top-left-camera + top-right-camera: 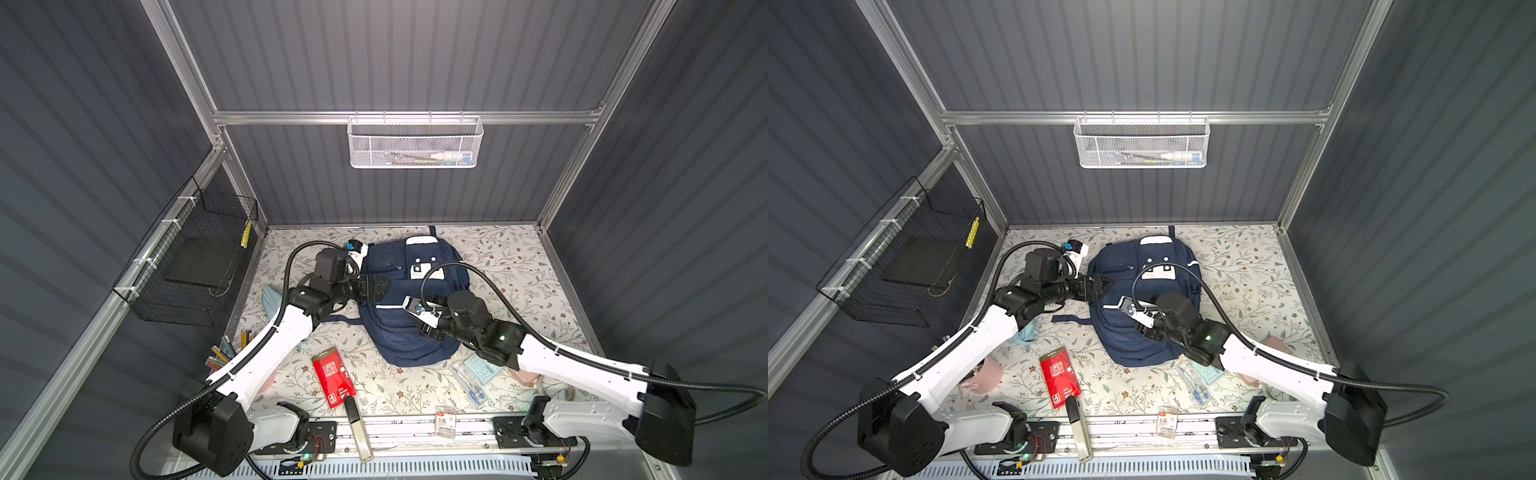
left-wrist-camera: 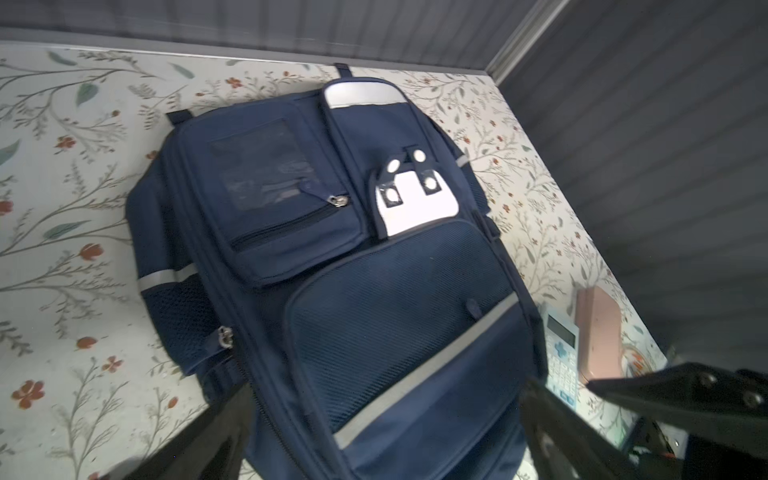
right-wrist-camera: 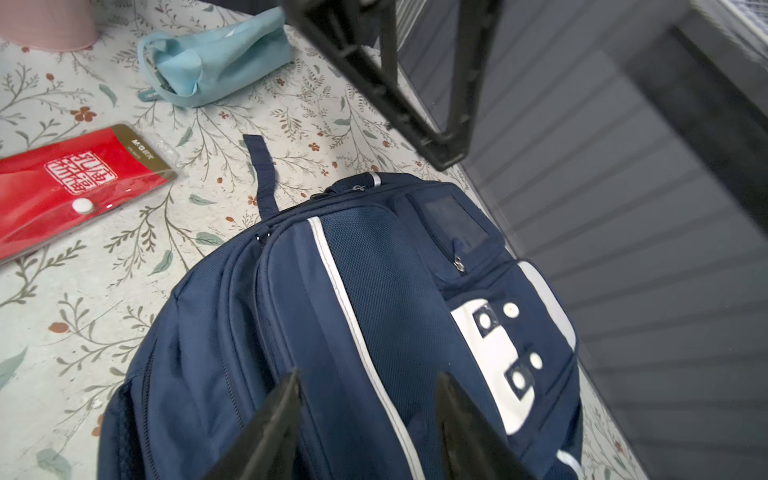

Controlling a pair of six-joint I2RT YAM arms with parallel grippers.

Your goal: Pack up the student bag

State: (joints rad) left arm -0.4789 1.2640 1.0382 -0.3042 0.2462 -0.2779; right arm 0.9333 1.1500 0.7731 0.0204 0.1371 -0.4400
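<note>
The student bag (image 1: 395, 340) (image 1: 1133, 345) is a navy backpack with white stripes. It lies flat on the floral mat with its front pockets facing up and zipped. My left gripper (image 1: 384, 286) (image 1: 1106, 284) hovers over the bag's left edge. In the left wrist view the left gripper (image 2: 386, 384) has its jaws wide apart and only bag fabric (image 2: 374, 291) below. My right gripper (image 3: 370, 376) hangs over the bag's (image 3: 374, 291) lower half, open, with nothing pinched. In both top views its wrist camera mostly hides its fingers.
On the mat are a red packet (image 1: 332, 376), a light-blue pouch (image 3: 216, 54), a calculator (image 1: 478, 368), a pen pack (image 1: 469, 384), a pink case (image 2: 598, 332) and a pink cup (image 1: 984, 374). A black wire basket (image 1: 195, 266) hangs on the left wall. A white mesh basket (image 1: 411, 143) hangs on the back wall.
</note>
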